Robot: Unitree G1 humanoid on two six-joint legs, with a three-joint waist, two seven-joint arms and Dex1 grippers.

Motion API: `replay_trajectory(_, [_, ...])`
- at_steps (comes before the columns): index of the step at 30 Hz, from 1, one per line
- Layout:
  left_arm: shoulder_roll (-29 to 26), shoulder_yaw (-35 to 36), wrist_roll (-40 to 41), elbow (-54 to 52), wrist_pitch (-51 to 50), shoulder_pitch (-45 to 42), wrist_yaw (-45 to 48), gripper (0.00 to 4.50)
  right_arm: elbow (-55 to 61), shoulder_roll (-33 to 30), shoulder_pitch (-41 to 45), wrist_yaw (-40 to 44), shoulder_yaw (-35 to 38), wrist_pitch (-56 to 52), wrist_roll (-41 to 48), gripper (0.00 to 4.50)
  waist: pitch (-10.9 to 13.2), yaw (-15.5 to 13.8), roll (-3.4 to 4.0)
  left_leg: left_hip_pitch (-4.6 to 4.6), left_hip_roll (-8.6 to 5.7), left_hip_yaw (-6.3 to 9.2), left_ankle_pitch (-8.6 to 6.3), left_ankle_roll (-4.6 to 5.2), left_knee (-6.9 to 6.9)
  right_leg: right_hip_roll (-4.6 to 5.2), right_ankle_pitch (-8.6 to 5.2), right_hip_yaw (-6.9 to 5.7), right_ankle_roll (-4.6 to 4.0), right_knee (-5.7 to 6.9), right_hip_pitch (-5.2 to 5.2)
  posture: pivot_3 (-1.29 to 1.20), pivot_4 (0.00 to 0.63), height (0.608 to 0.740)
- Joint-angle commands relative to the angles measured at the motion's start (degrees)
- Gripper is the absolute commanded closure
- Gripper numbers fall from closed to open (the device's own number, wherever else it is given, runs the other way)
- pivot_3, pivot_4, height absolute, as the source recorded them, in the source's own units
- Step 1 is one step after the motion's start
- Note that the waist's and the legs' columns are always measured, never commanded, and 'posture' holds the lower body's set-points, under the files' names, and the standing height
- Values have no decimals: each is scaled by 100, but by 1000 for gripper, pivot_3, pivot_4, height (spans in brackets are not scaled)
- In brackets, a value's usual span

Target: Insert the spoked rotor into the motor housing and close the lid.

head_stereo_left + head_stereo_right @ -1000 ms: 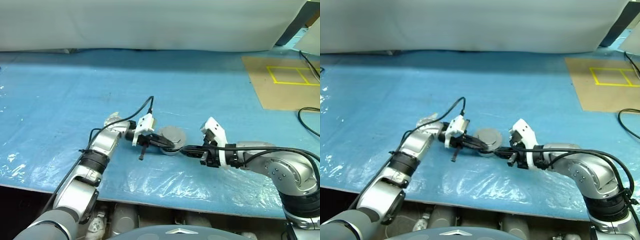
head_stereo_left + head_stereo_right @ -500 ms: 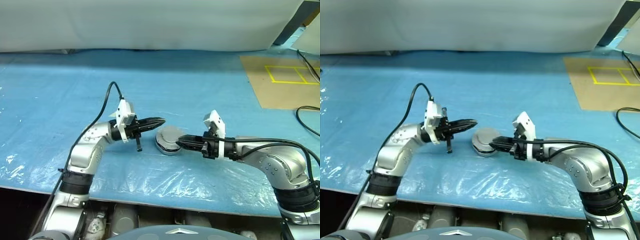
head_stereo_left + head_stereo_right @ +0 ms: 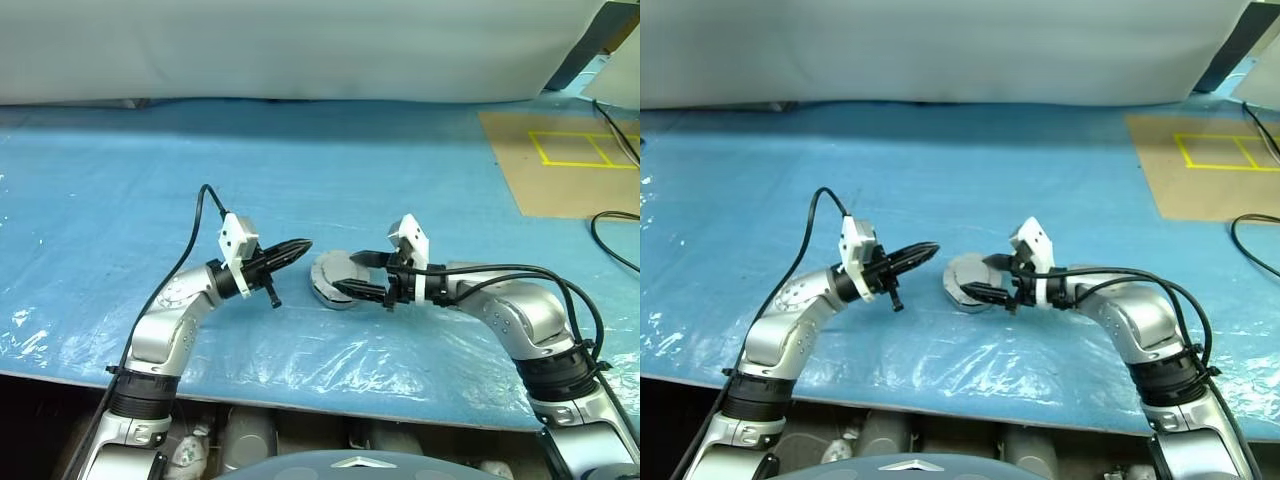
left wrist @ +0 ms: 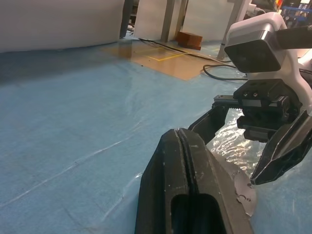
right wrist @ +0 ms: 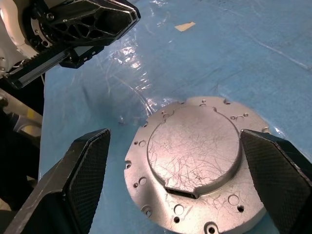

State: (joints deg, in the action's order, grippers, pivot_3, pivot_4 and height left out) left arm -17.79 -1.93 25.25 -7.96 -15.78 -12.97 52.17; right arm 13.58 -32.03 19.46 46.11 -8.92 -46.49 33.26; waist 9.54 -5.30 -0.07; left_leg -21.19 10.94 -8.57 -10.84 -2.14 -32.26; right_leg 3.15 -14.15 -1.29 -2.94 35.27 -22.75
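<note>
While the lid [image 5: 192, 168] lies closed, right fingers [image 5: 85, 168] straddle it.

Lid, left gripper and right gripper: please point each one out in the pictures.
lid [image 5: 195, 156]: right wrist view, centre of its raised smooth face.
left gripper [image 3: 300, 246]: left eye view, tip of its shut jaws.
right gripper [image 3: 347, 274]: left eye view, gap between its open fingertips.

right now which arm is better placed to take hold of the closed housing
Right. The right gripper is open with a finger on each side of the lid. The left gripper is shut, beside it.
</note>
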Motion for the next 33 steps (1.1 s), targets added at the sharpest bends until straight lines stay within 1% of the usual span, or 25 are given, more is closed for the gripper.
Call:
replay_trajectory(1, [-26,24,83,-203,74,13,-55,4500,-70,-46,115,205,-224,160,-216,27,0,1,0,0,0,0,0,0,1,0,0,0,0,0,0,0,150,740])
replay_trajectory(9, [-42,-75,68,-363,49,137,-161,4500,-210,-95,-44,470,-704,487,-739,27,0,16,0,7,3,0,0,0,2,-2,0,0,0,2,4,0,150,740])
replay_trajectory(14, [-48,-44,142,-390,30,258,-213,4500,-433,-33,-48,479,-798,727,-1047,27,-3,44,0,17,3,-2,0,0,1,-2,0,3,0,1,13,0,150,740])
replay_trajectory(23, [-32,-21,50,-195,206,165,-279,4500,-688,33,145,500,-968,1096,-1538,27,-3,140,-1,34,3,-2,0,2,-3,-1,0,3,-1,2,33,0,150,740])
replay_trajectory(28, [-8,-83,44,-304,243,241,-329,4500,-725,130,173,502,-1023,1092,-1629,27,-4,142,-1,39,5,-2,0,3,-3,-2,-1,3,-1,2,36,0,150,740])
replay_trajectory(33, [-30,7,61,-271,291,275,-415,4500,-556,184,131,502,-959,842,-1539,27,-4,147,-1,41,6,-2,0,3,-3,-2,-1,3,-1,2,36,0,150,740])
